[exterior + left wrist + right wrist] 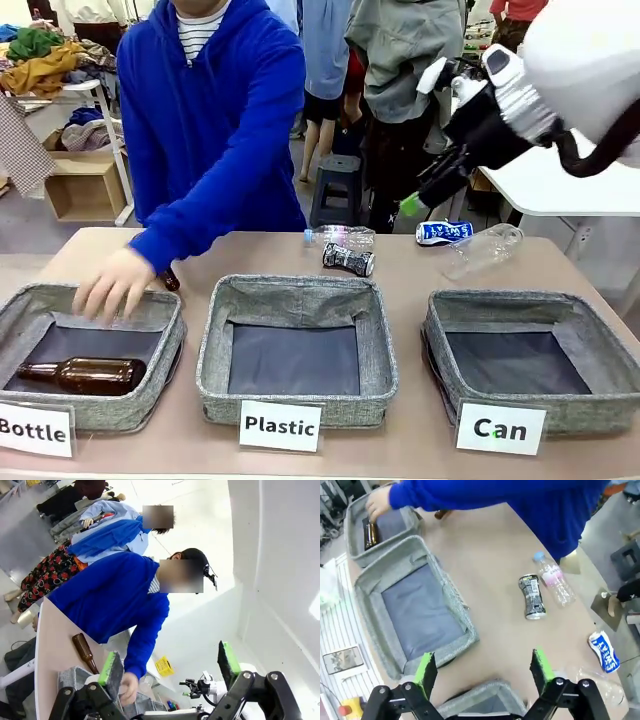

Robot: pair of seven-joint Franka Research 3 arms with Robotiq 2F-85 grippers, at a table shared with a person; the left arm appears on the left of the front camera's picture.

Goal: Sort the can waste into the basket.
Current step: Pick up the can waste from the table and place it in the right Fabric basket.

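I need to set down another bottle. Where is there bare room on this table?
Bare table lies behind the Plastic basket, between the loose brown bottle and the black can; another patch is behind the Can basket, right of the larger clear bottle. It is crowded around the black can and the blue can.

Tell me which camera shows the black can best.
The right wrist view: the black can lies whole, from above, beside a clear bottle. The front view has it smaller, side-on, behind the Plastic basket. The left wrist view faces the person.
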